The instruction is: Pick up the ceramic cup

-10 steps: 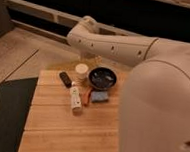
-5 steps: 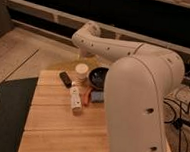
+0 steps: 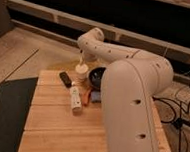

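Camera view, only one I have. Dark bowl [image 3: 95, 76] sits near the far edge of the wooden surface [image 3: 58, 130]; using it as my anchor. Ceramic cup [image 3: 81, 69] stands upright just left of the bowl, also near the far edge; can't tell if they touch. My claw [image 3: 81, 59] hangs straight above the cup, up-left of the bowl, at the end of the white arm [image 3: 132, 94] arching over the bowl from the right. Claw open or closed: I can't tell. Black block [image 3: 65, 78] lies further left of the bowl. White bottle [image 3: 75, 98] lies on its side front-left of the bowl. Orange item [image 3: 86, 96] and blue item [image 3: 95, 95] lie just in front of the bowl.
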`<state>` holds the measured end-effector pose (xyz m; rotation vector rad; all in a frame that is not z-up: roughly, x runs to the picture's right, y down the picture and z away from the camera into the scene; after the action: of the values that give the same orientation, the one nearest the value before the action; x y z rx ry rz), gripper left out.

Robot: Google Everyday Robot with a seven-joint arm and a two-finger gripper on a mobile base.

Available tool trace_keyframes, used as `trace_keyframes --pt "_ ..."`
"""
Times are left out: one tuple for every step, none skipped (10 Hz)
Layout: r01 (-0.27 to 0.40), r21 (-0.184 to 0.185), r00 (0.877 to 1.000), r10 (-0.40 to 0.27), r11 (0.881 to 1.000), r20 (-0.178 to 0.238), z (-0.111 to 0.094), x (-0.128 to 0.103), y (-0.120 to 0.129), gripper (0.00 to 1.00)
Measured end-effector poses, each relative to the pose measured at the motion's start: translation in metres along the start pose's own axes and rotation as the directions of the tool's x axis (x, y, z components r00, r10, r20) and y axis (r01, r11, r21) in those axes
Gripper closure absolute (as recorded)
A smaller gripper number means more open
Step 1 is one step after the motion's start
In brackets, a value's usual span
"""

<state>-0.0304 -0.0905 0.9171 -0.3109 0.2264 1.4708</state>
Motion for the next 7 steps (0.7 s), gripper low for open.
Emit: trace_keyframes --pt "0.003 -0.004 1.0 -0.003 1.0 -0.011 0.005 0.0 0.001 0.35" --pt "0.009 -0.009 1.0 -0.009 1.0 -0.028 0.012 0.001 0.004 0.35" --pt "0.012 -0.014 0.999 -0.013 1.0 -0.047 0.021 0.002 0.006 0.35" --pt "0.01 -0.015 0.998 -0.011 1.0 -0.058 0.025 0.003 0.006 0.35" --pt "0.005 -0.015 0.997 -0.006 1.0 -0.072 0.031 0.004 0.003 0.35" --pt "0.0 -0.014 0.996 -0.001 1.0 -0.087 0.037 0.005 0.001 0.35" --pt "-0.005 -0.013 0.995 0.004 1.0 -0.105 0.043 0.008 -0.002 0.36"
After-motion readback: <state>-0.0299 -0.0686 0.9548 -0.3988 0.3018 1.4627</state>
